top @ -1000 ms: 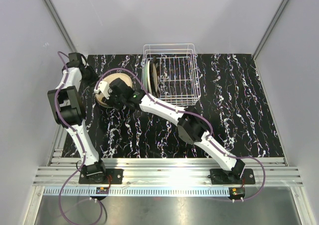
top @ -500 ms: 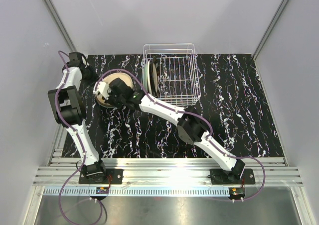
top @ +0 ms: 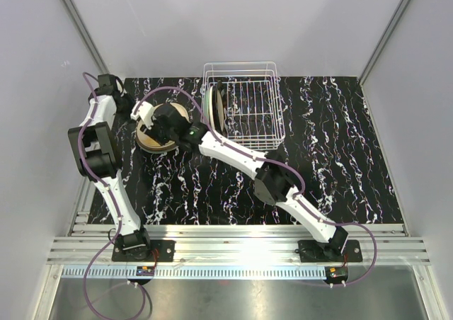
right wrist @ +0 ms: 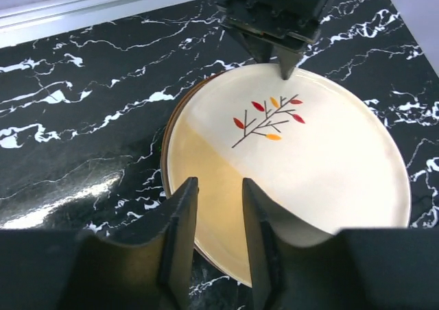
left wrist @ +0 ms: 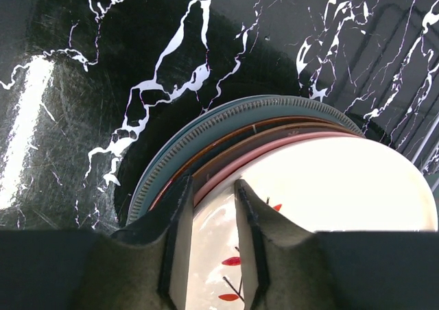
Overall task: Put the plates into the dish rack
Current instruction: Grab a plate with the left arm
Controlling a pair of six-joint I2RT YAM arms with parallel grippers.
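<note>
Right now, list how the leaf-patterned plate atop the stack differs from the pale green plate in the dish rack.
The leaf-patterned plate lies flat atop other plates on the table; the pale green plate stands on edge at the dish rack's left end. The leaf-patterned plate is cream with a red-and-orange sprig; the pale green plate shows only its green rim. Both are round.

The table [top: 340, 157] is black with white veins like marble (it is glossy and shows a bright reflection in the wrist views), and pale grey walls [top: 233, 23] stand on three sides of it. Along its near edge lie silver aluminium rails [top: 241, 248], then a dull metal sheet [top: 248, 292]. Slanted metal posts [top: 76, 23] go up at the back corners.
</note>
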